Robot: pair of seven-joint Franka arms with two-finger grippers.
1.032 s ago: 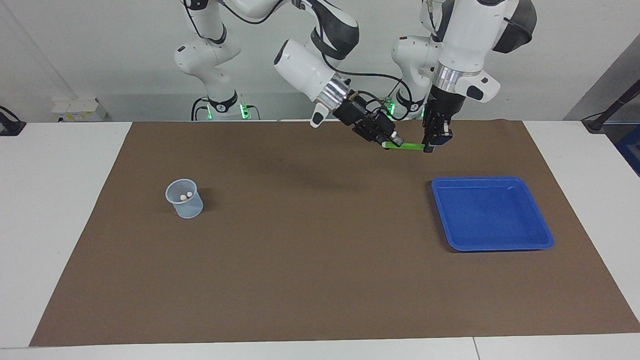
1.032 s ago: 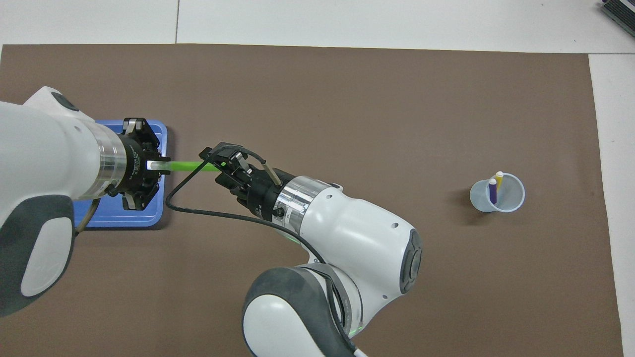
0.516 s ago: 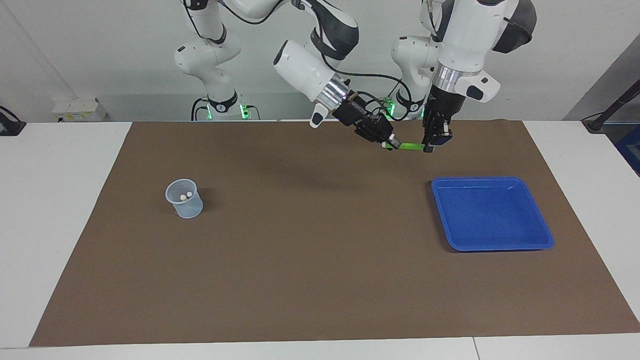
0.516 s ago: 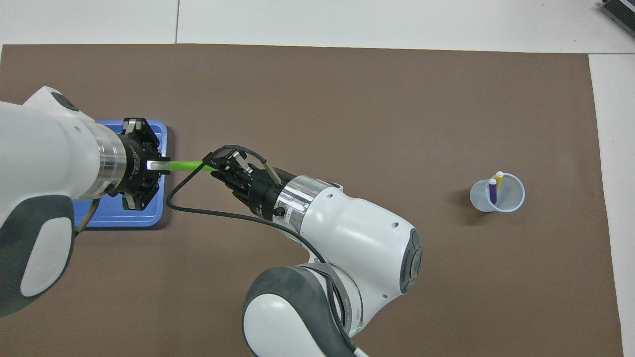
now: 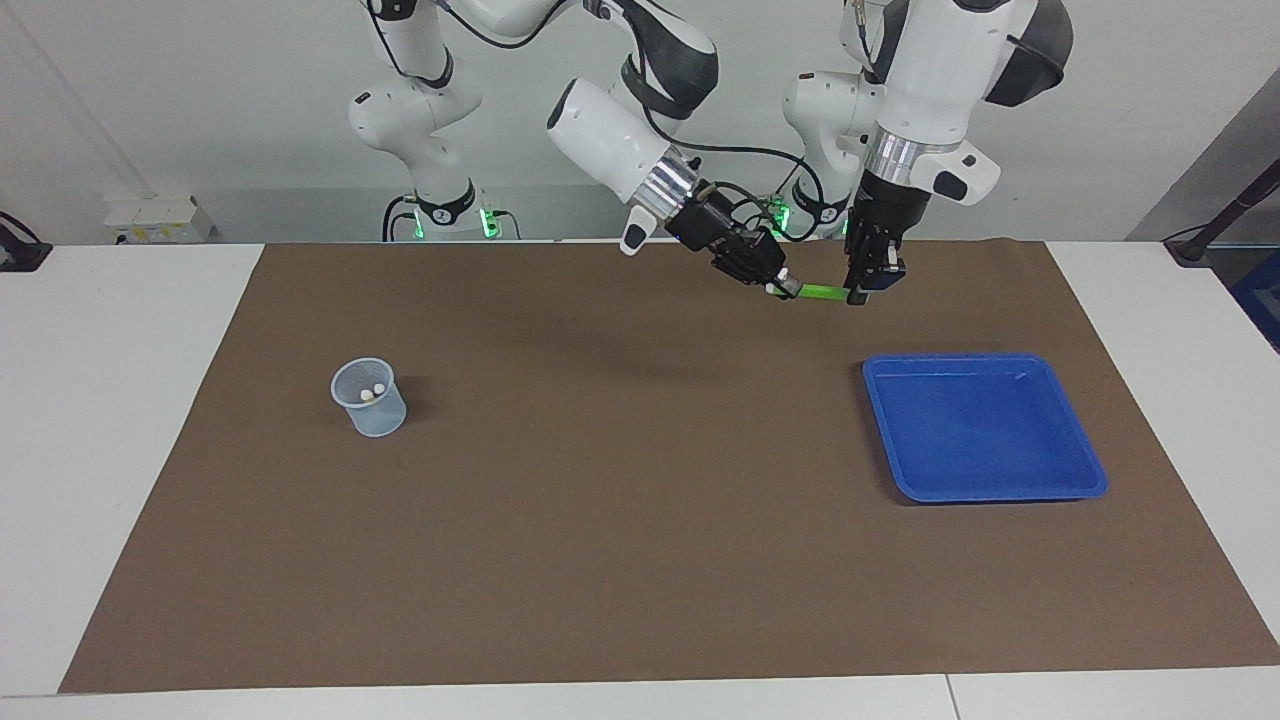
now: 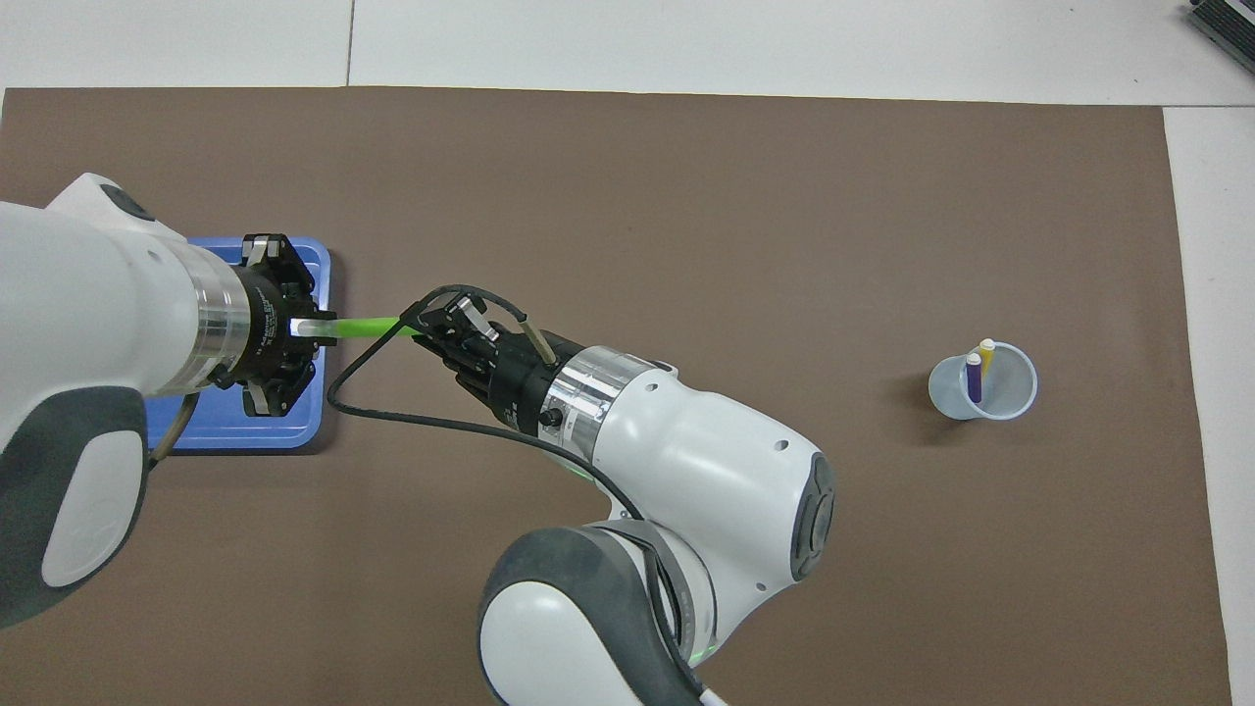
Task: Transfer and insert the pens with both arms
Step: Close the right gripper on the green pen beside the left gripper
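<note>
A bright green pen (image 5: 824,293) (image 6: 368,326) hangs level in the air over the brown mat, held at both ends. My left gripper (image 5: 858,296) (image 6: 294,329) points straight down, shut on the pen's pale end. My right gripper (image 5: 788,288) (image 6: 424,331) reaches in slantwise from the right arm's side and is shut on the pen's other end. A purple pen (image 6: 973,378) and a yellow pen (image 6: 985,353) stand in a clear cup (image 5: 370,398) (image 6: 983,381) toward the right arm's end of the table.
A blue tray (image 5: 983,426) (image 6: 245,431) lies on the mat toward the left arm's end, farther from the robots than the held pen; the left arm covers much of it from overhead. The brown mat (image 5: 620,500) covers most of the white table.
My right gripper has closed its fingers onto the green pen's free end. The left gripper kept its hold and the pen stayed in place.
</note>
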